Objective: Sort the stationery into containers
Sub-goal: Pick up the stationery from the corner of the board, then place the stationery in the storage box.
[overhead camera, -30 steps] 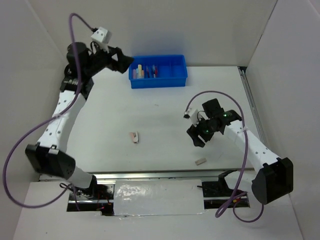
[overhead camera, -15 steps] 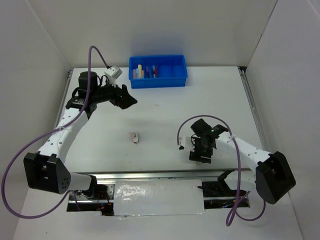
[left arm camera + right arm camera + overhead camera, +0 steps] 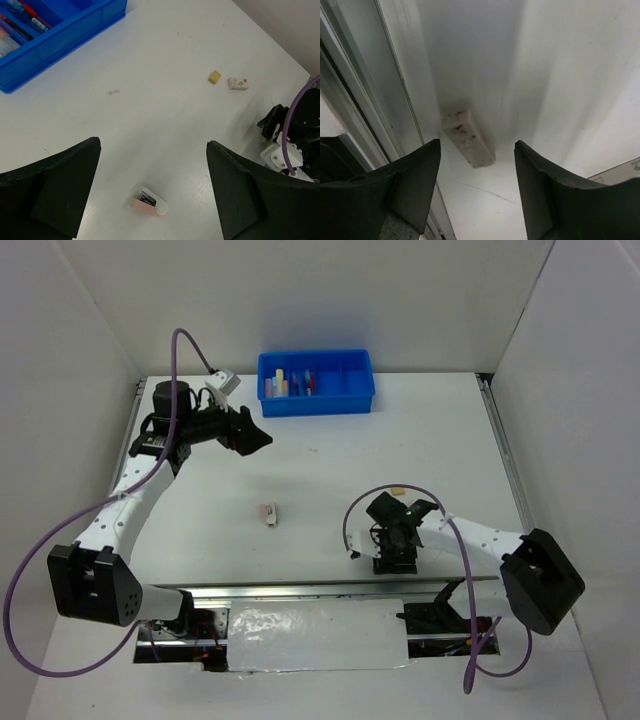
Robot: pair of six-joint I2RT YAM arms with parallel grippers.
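White tabletop (image 3: 330, 465), near edge: our right claw (image 3: 477, 145) hangs partly open astride the beige eraser (image 3: 468, 138), holding nothing. We should lower squarely, pinch its long sides, then lift toward the far-edge blue tray (image 3: 316, 405).

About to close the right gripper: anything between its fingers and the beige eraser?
Nothing. In the right wrist view the beige eraser lies between the fingers of the right gripper, a metal rail close beside it.

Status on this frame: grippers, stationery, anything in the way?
Left gripper open, empty. Right gripper open, lined up over beige eraser, no grip. Metal rail close beside it.
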